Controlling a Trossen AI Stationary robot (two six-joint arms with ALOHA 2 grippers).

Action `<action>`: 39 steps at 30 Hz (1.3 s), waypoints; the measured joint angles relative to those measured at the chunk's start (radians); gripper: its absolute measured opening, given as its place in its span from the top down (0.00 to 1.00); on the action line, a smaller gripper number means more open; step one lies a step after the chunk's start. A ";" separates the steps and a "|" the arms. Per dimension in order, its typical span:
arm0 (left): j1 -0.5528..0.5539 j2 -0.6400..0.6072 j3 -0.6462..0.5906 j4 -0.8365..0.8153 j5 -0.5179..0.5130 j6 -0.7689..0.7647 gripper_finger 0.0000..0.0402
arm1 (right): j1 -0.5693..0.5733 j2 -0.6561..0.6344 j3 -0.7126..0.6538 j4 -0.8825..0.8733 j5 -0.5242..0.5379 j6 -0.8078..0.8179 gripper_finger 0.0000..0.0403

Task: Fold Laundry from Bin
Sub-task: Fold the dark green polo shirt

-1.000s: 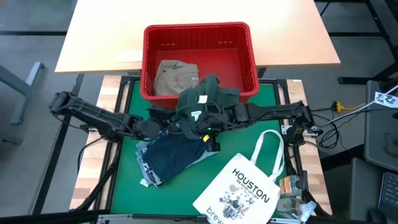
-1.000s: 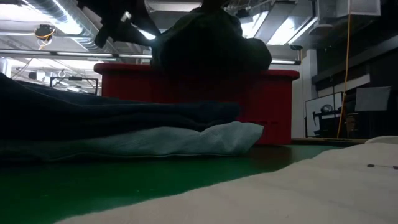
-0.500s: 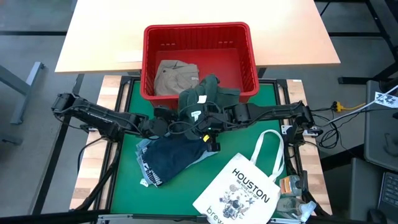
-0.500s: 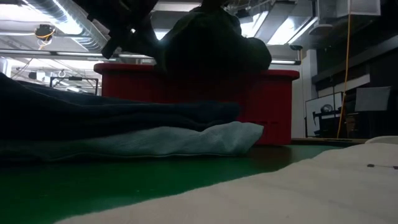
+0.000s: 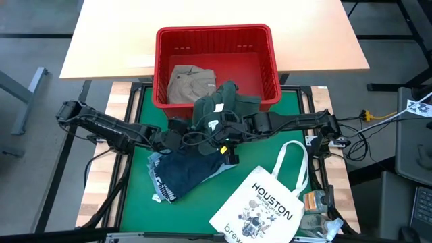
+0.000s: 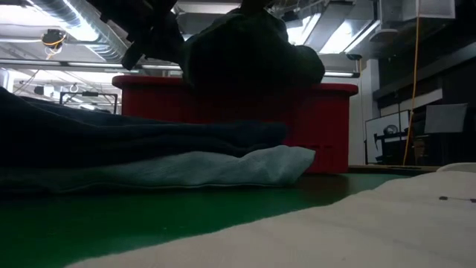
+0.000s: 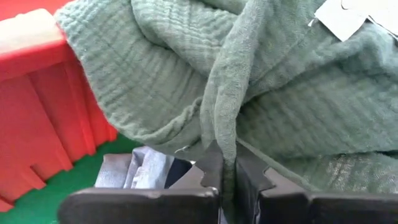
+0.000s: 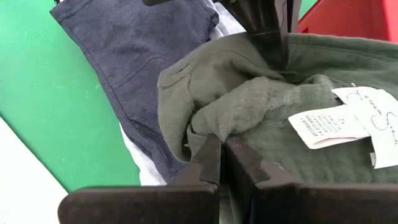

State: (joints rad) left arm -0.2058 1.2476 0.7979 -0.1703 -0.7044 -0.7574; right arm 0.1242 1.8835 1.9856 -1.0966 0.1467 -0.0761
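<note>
The dark green garment [image 5: 223, 108] hangs bunched over the mat just in front of the red bin [image 5: 273, 64], between my two grippers. My left gripper [image 7: 225, 163] is shut on its left side, my right gripper [image 8: 221, 146] on its right side. In the high view the left gripper [image 5: 191, 133] and the right gripper [image 5: 228, 131] stand close together. A khaki garment [image 5: 190, 82] lies inside the bin. A navy garment [image 5: 189, 169] lies on a light blue one [image 5: 156, 183] on the green mat. My left gripper pinches a narrow upright fold of the green garment [image 7: 224, 134] between its two fingers, coming from the table's left and slanting a little downward. The cloth spreads away beyond the fingers, clear of the mat. My right gripper pinches a bunched fold of the green garment [image 8: 225, 121] between its two fingers, near the white care labels [image 8: 348, 121]. It comes from the table's right, slanting down. The cloth is lifted clear of the mat and slack.
A white tote bag printed HOUSTON [image 5: 266, 202] lies at the near right of the mat [image 5: 138, 202]. The bin's front wall [image 6: 327, 126] stands just behind the hanging garment. A wooden tabletop [image 5: 115, 40] lies beyond the bin.
My left gripper has moved toward the table's right edge, up to the green garment, and has taken hold of a fold on its left side. The garment and my right gripper have stayed in place.
</note>
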 joint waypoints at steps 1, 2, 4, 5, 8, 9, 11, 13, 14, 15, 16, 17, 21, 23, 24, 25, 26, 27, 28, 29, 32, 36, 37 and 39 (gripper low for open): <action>0.000 0.000 0.000 0.000 0.000 0.000 0.98 | 0.000 0.000 0.000 0.000 0.000 0.000 0.98; 0.000 0.000 0.000 -0.001 0.000 0.000 0.98 | 0.000 0.000 0.000 0.000 0.000 0.000 0.98; 0.000 0.000 0.000 -0.001 0.000 0.003 0.98 | 0.000 0.000 0.000 0.000 -0.004 0.000 0.98; 0.000 0.000 0.000 -0.001 0.000 0.005 0.98 | 0.000 0.000 0.000 0.000 -0.010 0.000 0.98; 0.000 0.000 0.000 -0.001 0.000 0.007 0.96 | 0.000 0.000 0.000 -0.001 -0.026 0.037 0.96; 0.000 0.000 0.000 -0.001 0.000 0.008 0.96 | 0.000 0.000 0.000 -0.001 -0.026 0.047 0.95; -0.001 0.000 0.000 -0.002 0.000 0.008 0.95 | 0.000 0.000 0.000 -0.004 -0.026 0.050 0.90; 0.000 0.000 0.000 -0.002 0.000 0.008 0.96 | 0.001 0.000 0.000 -0.003 -0.028 0.056 0.82; 0.000 0.000 0.000 -0.002 0.000 0.008 0.96 | 0.001 0.000 0.000 -0.004 -0.028 0.071 0.79; 0.000 0.000 0.000 -0.002 0.000 0.008 0.97 | 0.001 0.000 0.000 -0.003 -0.028 0.080 0.75; 0.000 0.000 0.000 -0.002 0.000 0.008 0.97 | 0.001 0.000 0.000 -0.004 -0.028 0.092 0.71; 0.000 0.000 0.000 -0.002 0.000 0.008 0.98 | 0.001 0.000 0.000 -0.004 -0.028 0.098 0.68; 0.000 0.000 0.000 -0.002 0.000 0.008 0.98 | 0.001 0.000 0.001 -0.044 -0.038 0.105 0.58; 0.000 0.000 0.000 -0.002 0.000 0.008 0.98 | 0.001 0.000 0.001 -0.106 -0.070 0.155 0.55; 0.000 0.000 0.000 -0.003 0.000 0.008 0.97 | 0.001 0.000 0.001 -0.148 -0.087 0.193 0.54; 0.000 0.000 0.000 -0.005 0.000 0.008 0.97 | 0.001 0.000 0.001 -0.193 -0.101 0.237 0.54; 0.000 0.000 0.000 -0.007 0.000 0.008 0.97 | 0.001 0.000 0.001 -0.243 -0.115 0.285 0.53; 0.000 0.000 0.000 -0.011 0.000 0.008 0.97 | 0.001 0.000 0.001 -0.297 -0.118 0.331 0.53; 0.000 0.000 0.000 -0.015 0.000 0.008 0.97 | 0.004 -0.001 -0.005 -0.342 -0.114 0.369 0.53; 0.000 0.000 0.000 -0.022 0.000 0.008 0.97 | 0.010 -0.003 -0.018 -0.372 -0.102 0.397 0.53; 0.000 0.000 0.000 -0.040 0.000 0.008 0.97 | 0.033 -0.002 -0.061 -0.475 -0.011 0.418 0.54; 0.000 0.001 0.000 -0.043 -0.003 0.008 0.97 | 0.081 -0.007 -0.120 -0.442 0.117 0.401 0.55; 0.000 0.002 0.000 -0.043 -0.003 0.008 0.97 | 0.091 -0.007 -0.126 -0.428 0.154 0.389 0.56; 0.000 0.002 0.000 -0.046 -0.003 0.008 0.97 | 0.108 -0.007 -0.142 -0.394 0.255 0.383 0.56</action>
State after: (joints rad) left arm -0.2062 1.2491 0.7979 -0.2159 -0.7075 -0.7494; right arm 0.2323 1.8766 1.8439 -1.4908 0.4014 0.3072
